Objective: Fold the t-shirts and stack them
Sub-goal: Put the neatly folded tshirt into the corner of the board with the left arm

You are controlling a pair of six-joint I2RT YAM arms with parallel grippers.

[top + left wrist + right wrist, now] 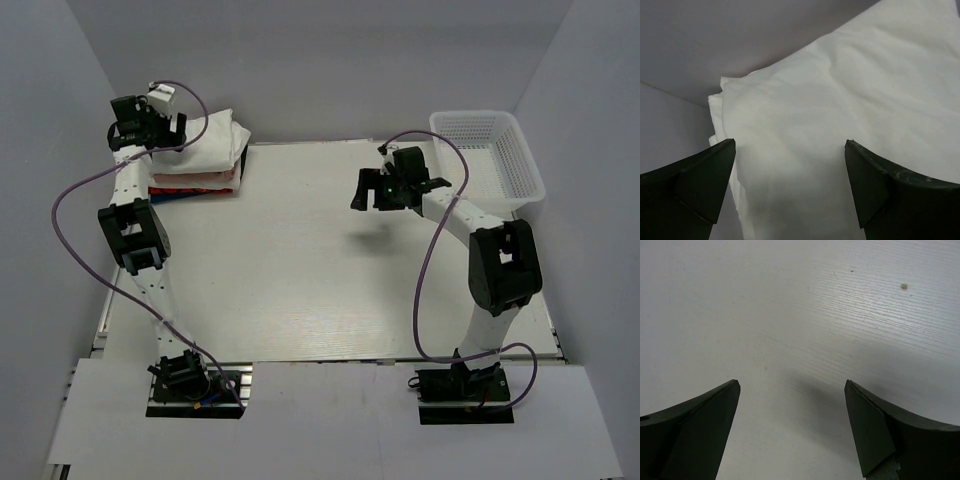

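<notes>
Stacking looks like the step in hand. The left gripper (790, 145) hangs over the pile with its jaws wide apart and nothing between them. The folded white t-shirt (840, 100) lies just below the jaws and runs on past the right jaw. It is the top of the pile. Seen from above, reddish folded shirts (195, 181) peek out under it.

The right gripper (792, 385) has its jaws wide apart too and holds nothing. Below and between them is only bare table (790, 300), and no shirt is near.

I think the white shirt is set down. The next move calls for lifting the left jaws straight up, without catching the soft cloth or pulling the pile crooked. No loose shirt shows on the table, and the mesh basket (530, 165) looks empty, so the job may be almost done.
</notes>
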